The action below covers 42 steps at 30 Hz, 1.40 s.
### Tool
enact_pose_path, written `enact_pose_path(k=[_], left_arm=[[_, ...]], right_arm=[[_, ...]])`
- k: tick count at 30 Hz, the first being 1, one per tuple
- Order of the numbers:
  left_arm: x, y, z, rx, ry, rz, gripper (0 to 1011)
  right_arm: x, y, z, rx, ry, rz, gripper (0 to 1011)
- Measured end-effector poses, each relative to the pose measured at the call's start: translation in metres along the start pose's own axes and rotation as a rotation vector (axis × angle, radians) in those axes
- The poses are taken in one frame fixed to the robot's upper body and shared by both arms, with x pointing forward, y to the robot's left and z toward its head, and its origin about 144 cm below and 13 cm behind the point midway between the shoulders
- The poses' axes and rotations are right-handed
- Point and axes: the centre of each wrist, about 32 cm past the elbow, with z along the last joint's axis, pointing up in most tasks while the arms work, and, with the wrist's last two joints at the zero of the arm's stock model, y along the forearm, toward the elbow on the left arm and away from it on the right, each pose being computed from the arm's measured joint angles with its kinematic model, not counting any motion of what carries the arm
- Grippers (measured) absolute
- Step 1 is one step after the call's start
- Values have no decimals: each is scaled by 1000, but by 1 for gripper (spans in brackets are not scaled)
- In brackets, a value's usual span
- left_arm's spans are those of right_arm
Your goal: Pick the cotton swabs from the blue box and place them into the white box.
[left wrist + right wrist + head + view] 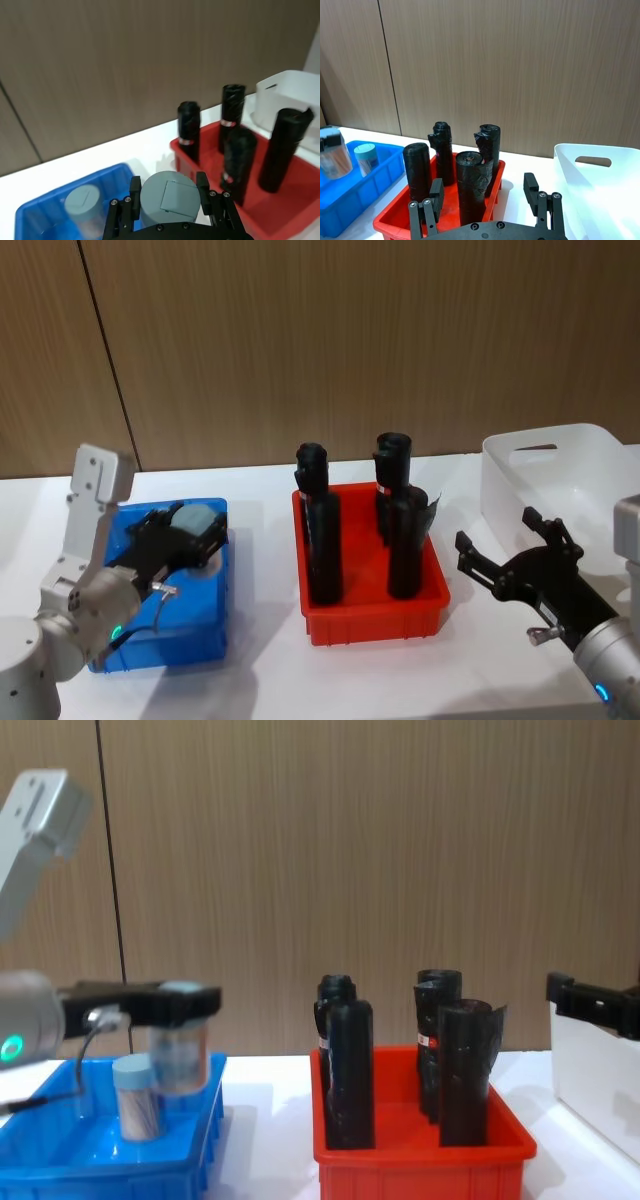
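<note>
Above the blue box (185, 635), left gripper (187, 530) grips 1 swab jar (169, 197); right gripper (497, 530) spread

White box (560, 465) cut by head view's right edge, blue box (200, 632) near-left corner hidden behind left arm (85, 540), cotton swabs jar (195, 515) sides masked by left gripper (200, 527)

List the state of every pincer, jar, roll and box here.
left pincer, shut on held swab jar above blue box
held swab jar, lidded, upright, in the air
second swab jar, lidded, standing in blue box
black rolls, upright in red bin
white box, nothing visible inside
right pincer, open, near white box
</note>
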Motion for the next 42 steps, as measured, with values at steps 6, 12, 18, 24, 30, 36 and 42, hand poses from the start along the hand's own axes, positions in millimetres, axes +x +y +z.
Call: enact_pose_path(k=[6,12,18,24,30,36,42], left_arm=[[-7,1,21,-29,-14,-80,670],[-14,0,39,-47,-18,-161,670],[-20,-4,53,-44,-14,-238,670],[-24,-9,65,-26,-7,-306,670],[-26,-15,75,0,2,-371,670],[-27,-22,81,21,12,-417,670],[-27,-26,85,33,18,-446,670]], right_arm=[[0,0,0,0,0,0,1002],[0,0,0,0,0,0,1002],[0,0,0,0,0,0,1001],[0,0,0,0,0,0,1002],[0,0,0,0,0,0,1002],[0,0,0,0,0,0,1002],[0,0,0,0,0,0,1002]])
